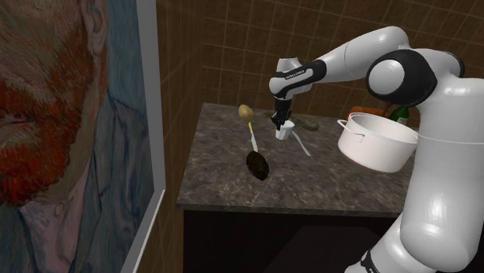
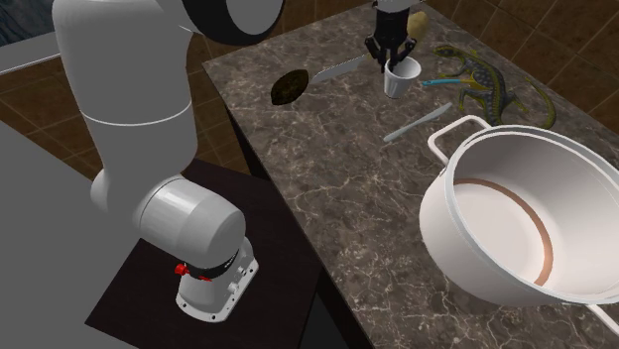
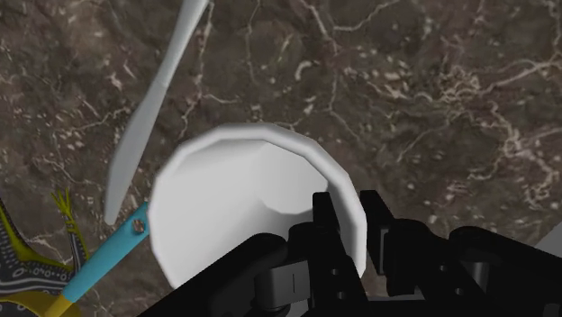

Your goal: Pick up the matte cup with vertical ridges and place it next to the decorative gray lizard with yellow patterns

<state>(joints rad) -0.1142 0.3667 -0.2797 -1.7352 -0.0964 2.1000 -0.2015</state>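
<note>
1. The dark marbled counter (image 1: pixel 233 190) carried everything I was watching. The white arm (image 1: pixel 349 56) reached out over it from the side where the stand was.
2. A large white pot (image 1: pixel 372 151) stood toward one end of the counter, well apart from the cup.
3. The grey lizard (image 2: pixel 488 89), patterned in yellow, lay toward the counter's edge away from the stand. It was near the cup but not touching it.
4. A dark oval object lay closer to the stand-side edge, with a separate knife between it and the cup.
5. A pale grey utensil (image 2: pixel 419 122) lay between the cup and the pot. A teal handle (image 2: pixel 436 82) lay between the cup and the lizard, with its end just beside the cup.
6. The cup (image 3: pixel 234 203) looked plain white to me. It stood upright with its mouth up, well in from every edge of the counter. I could not tell whether its base was resting on the counter.
7. The gripper (image 3: pixel 347 207) hung directly over the cup's rim. One of its black fingers (image 3: pixel 324 230) was inside the mouth and the other was outside. They were closed on the cup's wall, pinching it between them.
</note>
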